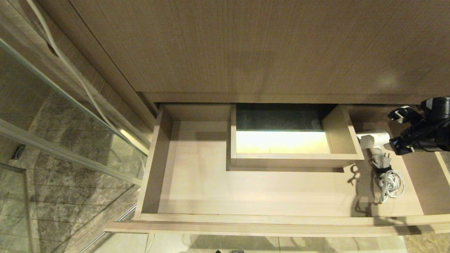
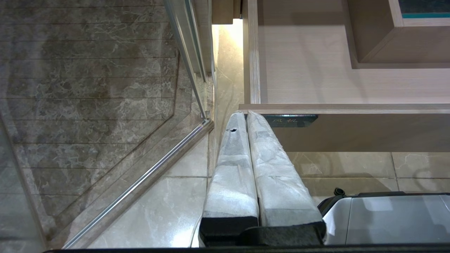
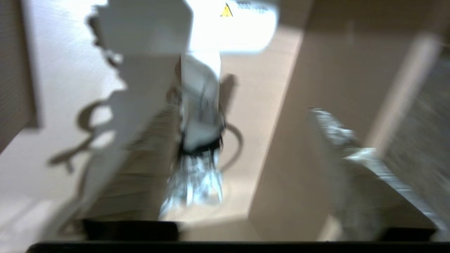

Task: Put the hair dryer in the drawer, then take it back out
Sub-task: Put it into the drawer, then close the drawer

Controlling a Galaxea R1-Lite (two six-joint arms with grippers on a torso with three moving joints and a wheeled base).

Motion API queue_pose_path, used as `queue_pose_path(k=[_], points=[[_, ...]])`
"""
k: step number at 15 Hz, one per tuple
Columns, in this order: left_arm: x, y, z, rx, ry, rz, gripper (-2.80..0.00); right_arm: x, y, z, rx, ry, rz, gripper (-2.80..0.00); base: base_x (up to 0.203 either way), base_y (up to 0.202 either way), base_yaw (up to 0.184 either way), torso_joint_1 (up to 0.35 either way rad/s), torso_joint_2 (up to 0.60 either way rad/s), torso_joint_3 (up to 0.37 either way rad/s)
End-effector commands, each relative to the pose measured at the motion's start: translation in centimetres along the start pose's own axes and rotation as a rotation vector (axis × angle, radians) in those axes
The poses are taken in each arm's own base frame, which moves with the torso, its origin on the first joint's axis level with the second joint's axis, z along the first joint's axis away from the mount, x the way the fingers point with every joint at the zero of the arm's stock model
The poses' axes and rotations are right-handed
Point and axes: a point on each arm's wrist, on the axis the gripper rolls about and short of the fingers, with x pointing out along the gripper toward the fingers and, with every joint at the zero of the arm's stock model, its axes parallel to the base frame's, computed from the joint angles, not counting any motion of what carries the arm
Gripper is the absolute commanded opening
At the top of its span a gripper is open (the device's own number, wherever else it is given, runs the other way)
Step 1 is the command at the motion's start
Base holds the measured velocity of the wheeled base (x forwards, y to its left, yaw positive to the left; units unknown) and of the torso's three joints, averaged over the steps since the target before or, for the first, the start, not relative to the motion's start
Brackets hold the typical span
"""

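The hair dryer (image 1: 373,137), a white rounded plastic one with a bundled white cord (image 1: 388,183), lies on the floor of the wide pale wood-grain drawer (image 1: 182,175), near its right rear corner, beside the right wall of the boxed rectangular cut-out (image 1: 342,135). From the head camera I see my right gripper (image 1: 396,130) hanging just above and to the right of the dryer; its fingers look spread and nothing sits between them.

The left wrist camera shows my left gripper's padded fingers (image 2: 232,168) pressed together, empty, parked below the drawer front by its left corner, over the marble floor tiles (image 2: 158,211).

In the right wrist camera, which is blurred, the dryer and its cord lie on the drawer floor ahead of the gripper. One finger (image 3: 133,123) stands to one side of the handle and the other (image 3: 351,151) well apart from it, neither closed on it.

I judge the first half done: the dryer is in the drawer and released. Taking it back out remains.
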Motion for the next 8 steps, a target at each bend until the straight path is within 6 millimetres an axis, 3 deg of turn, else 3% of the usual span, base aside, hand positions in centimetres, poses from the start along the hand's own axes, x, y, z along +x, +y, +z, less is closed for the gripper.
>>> queue_pose_path(k=[1, 8], points=[[0.0, 0.0, 0.0, 0.000, 0.000, 0.000, -2.80, -5.3, -1.1, 1.3, 0.000, -0.063, -0.030, -2.80, 0.000, 0.000, 0.000, 0.000, 0.00, 0.000], [0.0, 0.0, 0.0, 0.000, 0.000, 0.000, -2.80, -15.6, -0.2, -1.0, -0.003, -0.096, -0.028, -2.80, 0.000, 0.000, 0.000, 0.000, 0.00, 0.000]])
